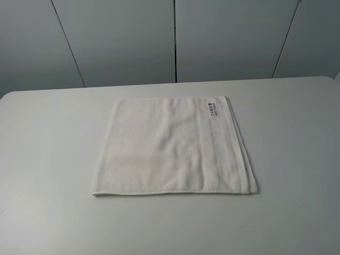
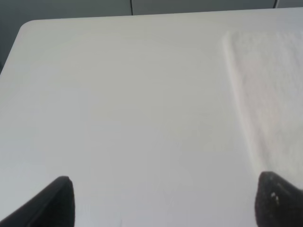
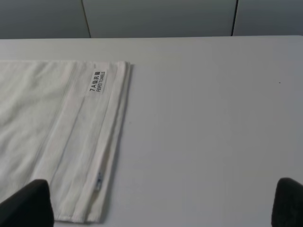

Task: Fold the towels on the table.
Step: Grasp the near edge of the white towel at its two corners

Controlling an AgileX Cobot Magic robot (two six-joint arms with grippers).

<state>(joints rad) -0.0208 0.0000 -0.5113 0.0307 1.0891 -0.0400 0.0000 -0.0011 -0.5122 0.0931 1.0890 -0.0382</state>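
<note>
Fingers of the left arm (image 2: 56, 204) are standing wide apart and are gripping nothing. The fingers of the right arm (image 3: 27, 204) are also standing wide apart, gripping nothing. The white towel (image 1: 170, 149) is lying flat in the middle of the bench (image 1: 48, 159), folded into a near square. Its woven band (image 1: 227, 154) is running along the right side, and the small label (image 1: 214, 109) is sitting near the far right corner.

The white table (image 1: 48, 159) carries one flat white towel (image 1: 170, 149).
</note>
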